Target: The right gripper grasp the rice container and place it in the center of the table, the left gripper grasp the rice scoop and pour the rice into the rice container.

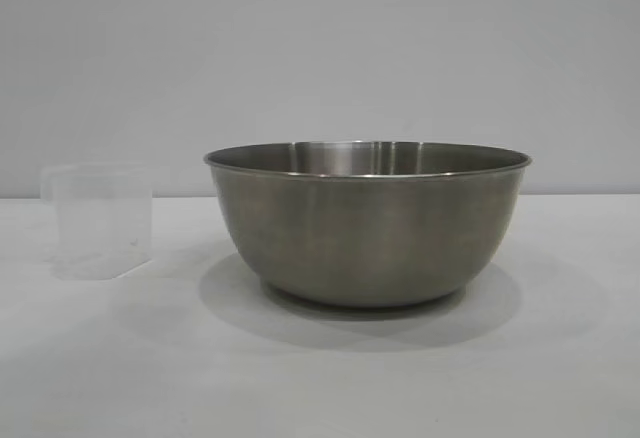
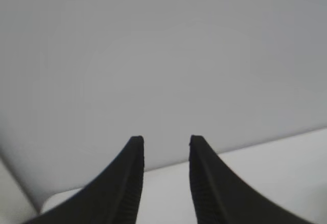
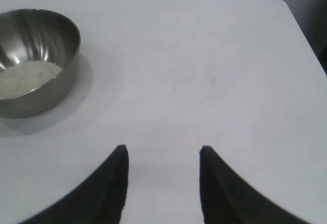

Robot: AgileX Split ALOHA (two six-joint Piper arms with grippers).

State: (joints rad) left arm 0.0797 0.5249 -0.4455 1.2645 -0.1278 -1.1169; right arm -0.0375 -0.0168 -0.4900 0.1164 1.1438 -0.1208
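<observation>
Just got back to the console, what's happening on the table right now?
Nothing is being held. The large round stainless-steel bowl sits on the white table with white rice already in it; the small clear plastic measuring cup stands beside it. The left gripper and right gripper are both open and clear of both.

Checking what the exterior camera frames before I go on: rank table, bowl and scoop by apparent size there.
1. Table, spanning the whole width.
2. Bowl, filling the middle.
3. Scoop, much smaller, standing apart from the bowl; its distance looks similar, so the ranking seems safe.
</observation>
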